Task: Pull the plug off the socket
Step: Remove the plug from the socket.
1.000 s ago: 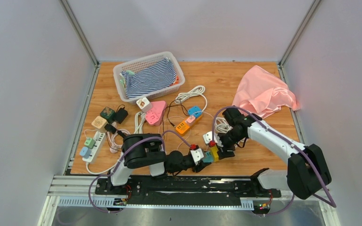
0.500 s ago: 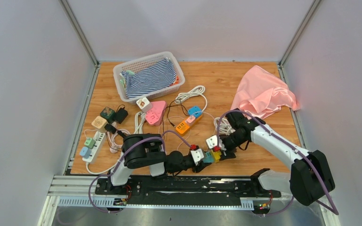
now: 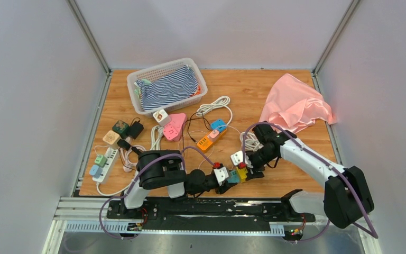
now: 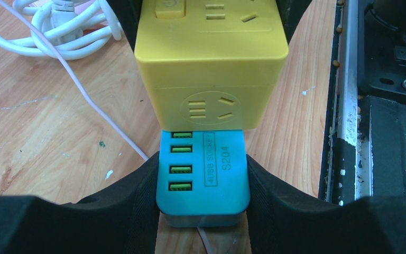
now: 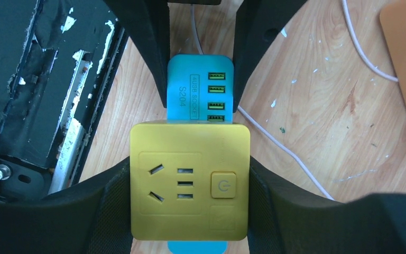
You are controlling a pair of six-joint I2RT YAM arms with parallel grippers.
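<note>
Yellow cube plug adapter (image 5: 189, 180) seated in blue four-USB socket block (image 4: 203, 174), at wooden table (image 3: 243, 84) front edge. Left gripper (image 4: 202, 165) pinches blue block, right gripper (image 5: 189, 174) pinches yellow cube. White plastic basket (image 3: 135, 80) holds striped cloth (image 3: 166, 87).

Striped cloth (image 3: 168, 87) in basket (image 3: 158, 66); pink cloth (image 3: 296, 106) apart.
</note>
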